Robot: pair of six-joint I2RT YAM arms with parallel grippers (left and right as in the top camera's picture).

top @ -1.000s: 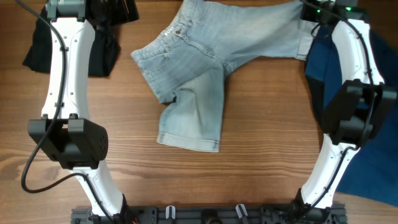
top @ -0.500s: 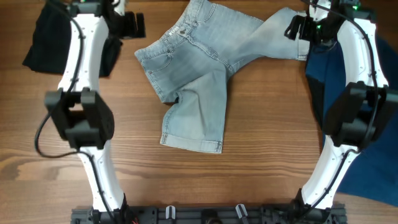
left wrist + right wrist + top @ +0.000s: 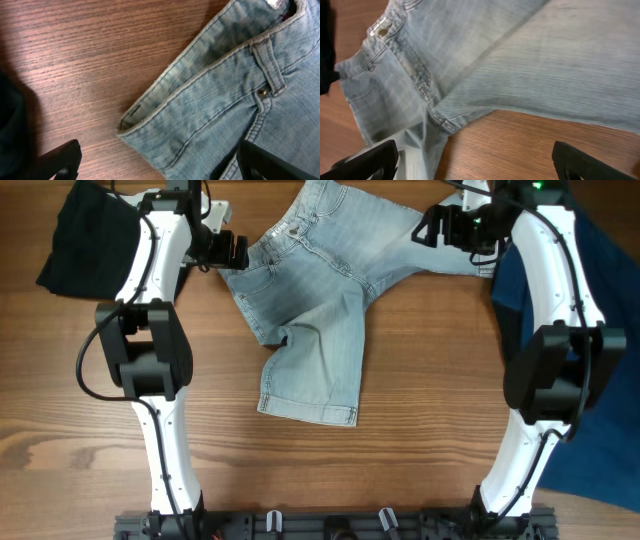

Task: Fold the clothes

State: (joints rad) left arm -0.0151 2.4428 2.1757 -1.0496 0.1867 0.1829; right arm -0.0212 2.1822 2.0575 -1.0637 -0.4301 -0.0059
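The light-blue denim pants [image 3: 320, 290] lie spread at the table's top centre, one leg running down toward me and the other off to the right. My left gripper [image 3: 228, 252] hovers open at the waistband's left corner. In the left wrist view the waistband corner [image 3: 200, 100] lies between its black fingers [image 3: 60, 160], with nothing gripped at the left gripper [image 3: 162, 169]. My right gripper [image 3: 432, 225] hangs open over the right leg. In the right wrist view the pants [image 3: 520, 65] fill the top, with bare wood between the right gripper [image 3: 477, 165] and its fingers [image 3: 590, 162].
A black folded garment [image 3: 80, 240] lies at the top left behind my left arm. A large navy-blue cloth [image 3: 605, 380] covers the table's right edge beside my right arm. Bare wood [image 3: 320, 470] stretches in front of the pants.
My left gripper has come down to the waistband corner. My right gripper has moved left over the right leg, and the pants have shifted slightly.
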